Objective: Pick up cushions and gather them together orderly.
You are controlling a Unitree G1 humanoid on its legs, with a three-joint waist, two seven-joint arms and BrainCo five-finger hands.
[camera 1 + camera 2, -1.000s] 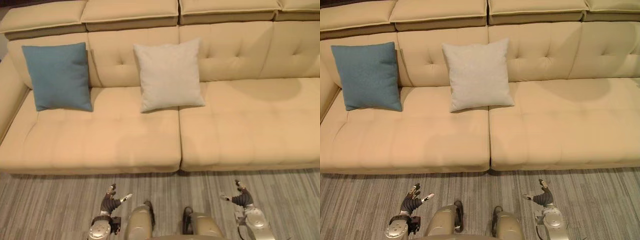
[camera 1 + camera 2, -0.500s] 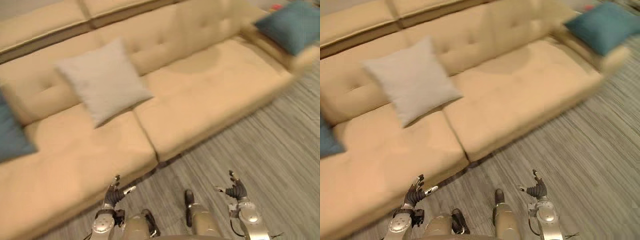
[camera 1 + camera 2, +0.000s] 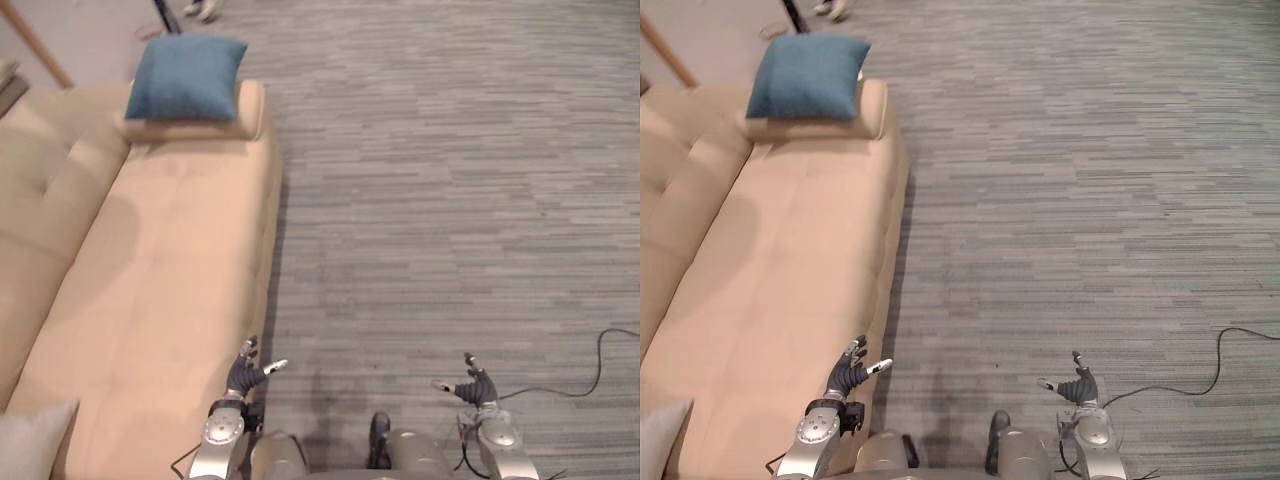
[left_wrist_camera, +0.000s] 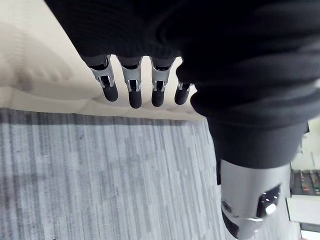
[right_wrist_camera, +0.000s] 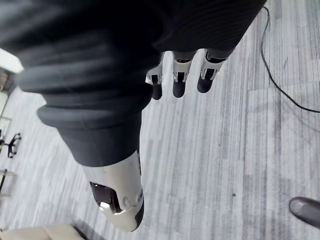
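Change since earlier: our view has swung round to the sofa's (image 3: 160, 260) far end; we judge that the camera turned, not that the cushions moved, and both hands hang low as they did before.
Blue cushion: we see one blue cushion (image 3: 186, 78) lying on the sofa's end armrest (image 3: 250, 115), at the end farthest from us.
Pale grey cushion: we see one corner of the pale grey cushion (image 3: 28, 440) on the sofa's seat near its middle, well apart from the blue one, with the long bare seat between them.
Left hand: our left hand (image 3: 244, 373) hovers just beside the sofa's front edge, fingers relaxed and spread, holding nothing.
Right hand: our right hand (image 3: 472, 387) hangs over the floor (image 3: 430, 200), well apart from the sofa, fingers loose and empty.
Done: nothing gathered, we judge; the three cushions sit apart along the sofa and none is in a hand.
Left to do: we reckon we must go along the sofa to the armrest, lift the blue cushion, carry it back and set it neatly beside the other two.
Containers: we see no basket or box; the sofa alone carries the cushions, one on its armrest, two on its seat.
Beyond the sofa: a person's shoes (image 3: 200, 9) show on the floor past the armrest.
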